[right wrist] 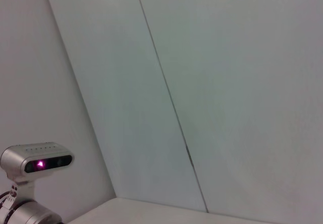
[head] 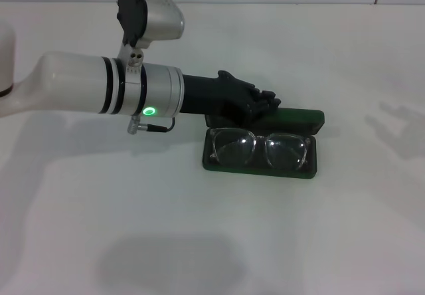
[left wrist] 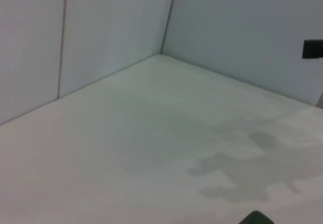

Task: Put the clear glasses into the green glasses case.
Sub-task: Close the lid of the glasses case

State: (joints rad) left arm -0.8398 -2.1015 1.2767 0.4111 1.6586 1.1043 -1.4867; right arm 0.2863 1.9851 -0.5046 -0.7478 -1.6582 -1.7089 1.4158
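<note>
- The left arm (head: 106, 92) reaches in from 9 o'clock across the white desk (head: 199, 242).
- The left claw (head: 260, 102) hangs over the case's raised lid at its 11 o'clock corner; I cannot tell how its fingers stand.
- The green case (head: 262, 169) lies open at centre, and the clear glasses (head: 259, 147) rest inside its tray, lenses up.
- The right claw is out of sight.
</note>
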